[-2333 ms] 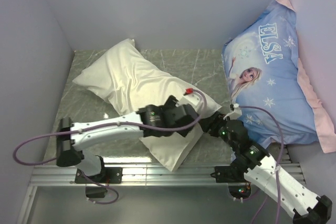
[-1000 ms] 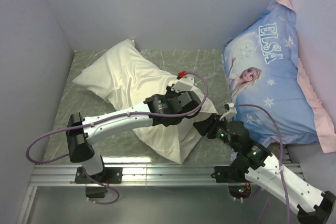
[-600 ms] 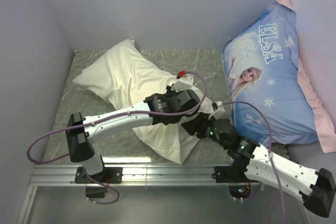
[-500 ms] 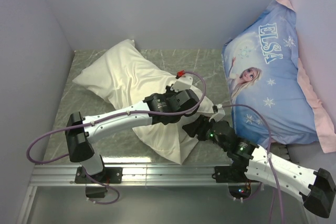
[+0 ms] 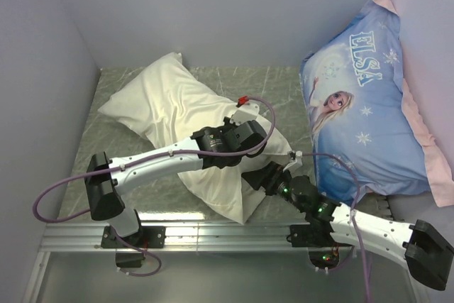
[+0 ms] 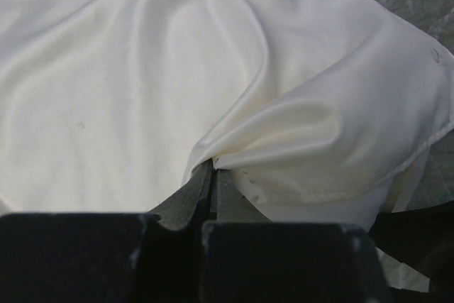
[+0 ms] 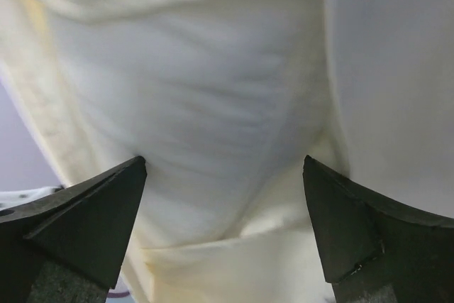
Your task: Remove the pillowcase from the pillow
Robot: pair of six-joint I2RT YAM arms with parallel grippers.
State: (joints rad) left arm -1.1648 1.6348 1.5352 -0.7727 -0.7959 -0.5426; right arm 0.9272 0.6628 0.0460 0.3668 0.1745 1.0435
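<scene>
You are working over the table point(image 5: 277, 86), with the blue printed pillow point(image 5: 369, 104) leaning at the far right, well apart from the job (leave it alone). The pillowcase point(image 5: 163, 104) is lying slantwise from the far left corner toward the near middle, with no pillow inside it.

Your left gripper point(image 6: 211, 168) is pinching a raised fold of the cream cloth just beside the stitched hem point(image 6: 319, 193), with its jaws closed tight on it. Your right gripper point(image 7: 223, 164) is hovering at the near end of the pillowcase with its jaws spread wide, holding nothing, and the white cloth is filling the gap between them.

By my reading, you are in the opening step: one side is lifting the case at its mouth while the other is lining up to take the case's open edge. Next you are likely needing the right jaws to close on that edge, and then the left to let go.
</scene>
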